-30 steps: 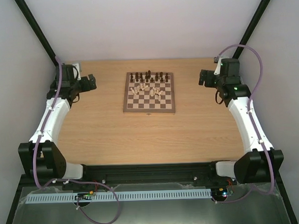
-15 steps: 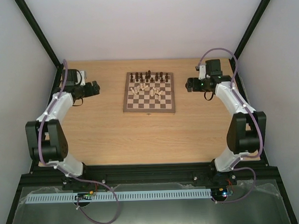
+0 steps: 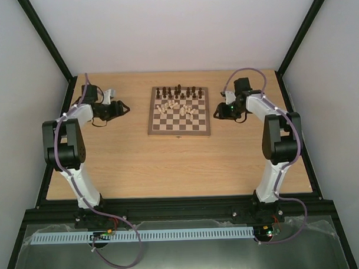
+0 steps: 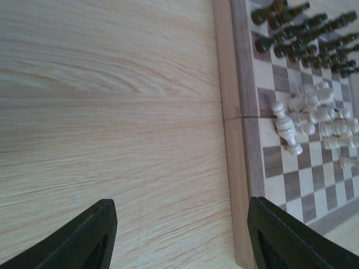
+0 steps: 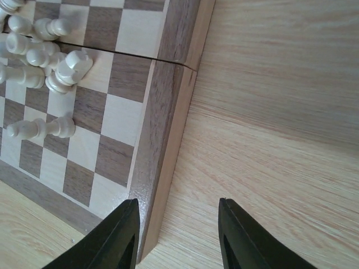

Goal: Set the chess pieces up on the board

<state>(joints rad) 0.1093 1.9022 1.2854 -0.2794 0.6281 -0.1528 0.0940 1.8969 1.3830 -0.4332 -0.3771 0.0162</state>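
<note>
Two sets of chessmen sit on the far half and around the middle of the board point(image 3: 179, 125). The dark pieces point(image 3: 178, 90) stand in two neat rows along the far edge. The pale pieces point(image 3: 175, 106) lie just in front of them in a loose heap, most tipped on their sides, several touching one another. The near rows of squares hold no pieces.

The board lies in the far middle of the table point(image 3: 169, 164). The left tool point(image 3: 121, 107) hovers over bare wood to the left of the board, well apart from it, and points toward it. Its wrist view shows both black fingers spread wide with table and the board's side edge between them. The right tool point(image 3: 217, 113) hangs just beside the board's right edge. Its fingers are also apart and grip nothing; one finger sits over the board's border and the other over the table.

Judging by this, the step in hand is the approach: both arms reach in from the sides and no piece is picked up yet. The dark side looks done, so the remaining work seems to be the pale set.

The next move likely calls for singling out one pale piece at the rim of the heap. The tool would need to come down over it, pinch it across its narrow body without nudging its neighbours, then stand it upright on a near-row square.
</note>
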